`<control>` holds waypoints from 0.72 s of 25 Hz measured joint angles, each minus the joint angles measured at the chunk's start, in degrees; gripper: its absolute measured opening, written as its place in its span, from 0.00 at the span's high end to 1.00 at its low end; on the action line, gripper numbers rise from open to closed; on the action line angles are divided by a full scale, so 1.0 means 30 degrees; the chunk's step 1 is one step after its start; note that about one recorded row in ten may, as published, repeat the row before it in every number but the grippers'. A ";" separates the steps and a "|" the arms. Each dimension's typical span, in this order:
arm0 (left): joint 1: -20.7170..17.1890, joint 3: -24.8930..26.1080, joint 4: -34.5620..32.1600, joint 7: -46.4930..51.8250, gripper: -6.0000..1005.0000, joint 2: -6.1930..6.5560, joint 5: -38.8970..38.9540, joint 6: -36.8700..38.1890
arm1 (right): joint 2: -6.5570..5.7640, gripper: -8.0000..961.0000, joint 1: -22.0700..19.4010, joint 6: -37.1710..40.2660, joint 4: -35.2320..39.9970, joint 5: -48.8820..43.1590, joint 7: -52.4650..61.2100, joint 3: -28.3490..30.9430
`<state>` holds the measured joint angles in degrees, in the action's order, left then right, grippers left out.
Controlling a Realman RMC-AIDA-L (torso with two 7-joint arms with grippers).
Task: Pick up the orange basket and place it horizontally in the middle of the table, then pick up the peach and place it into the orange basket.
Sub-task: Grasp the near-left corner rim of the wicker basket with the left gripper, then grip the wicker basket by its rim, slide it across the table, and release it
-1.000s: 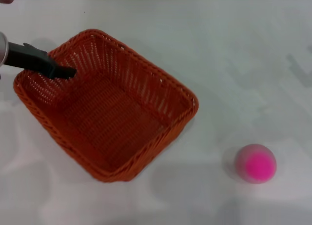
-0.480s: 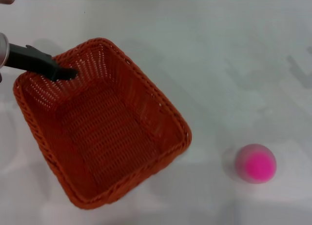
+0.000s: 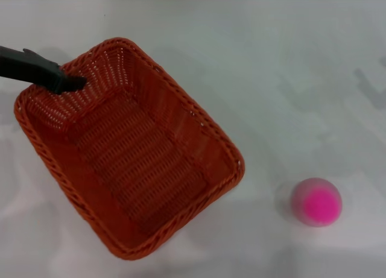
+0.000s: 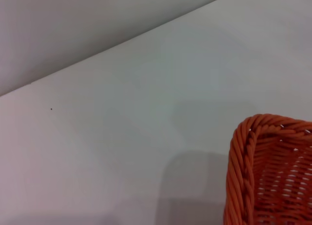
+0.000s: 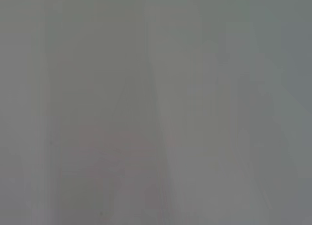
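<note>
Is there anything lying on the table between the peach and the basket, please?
Nothing visible does. In the head view only bare table lies between the peach and the near rim of the basket. The basket's inside is empty too; the left claw sits at its far corner rim, away from that path.

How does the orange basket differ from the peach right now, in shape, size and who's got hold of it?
The orange basket is a large woven rectangle, lying at a slant; the peach is a small smooth pink ball. The left gripper is at the basket's far-left corner rim, while nothing touches the peach, which sits apart to the basket's right. The basket is empty. Both rest on the table.
</note>
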<state>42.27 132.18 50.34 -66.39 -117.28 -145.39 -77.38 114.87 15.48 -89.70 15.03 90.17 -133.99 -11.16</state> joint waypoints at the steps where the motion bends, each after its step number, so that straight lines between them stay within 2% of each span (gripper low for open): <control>1: 0.0000 0.0002 0.0004 0.0039 0.73 0.0002 0.0003 0.0000 | 0.0001 0.23 -0.0002 -0.0022 0.0000 0.0001 -0.0006 0.0001; 10: 0.0011 0.0032 0.0029 0.0362 0.80 0.0056 0.0015 0.0001 | 0.0000 0.23 0.0041 -0.0100 -0.0001 0.0004 -0.0005 -0.0221; 18: 0.0373 0.0035 0.0200 0.1978 0.83 0.0374 0.0036 -0.0073 | 0.0000 0.23 0.0210 0.0288 -0.0030 0.0004 -0.0050 -0.0235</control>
<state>43.39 132.28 50.94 -60.46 -116.16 -145.28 -77.60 114.87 16.11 -88.83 14.94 90.18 -134.14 -11.87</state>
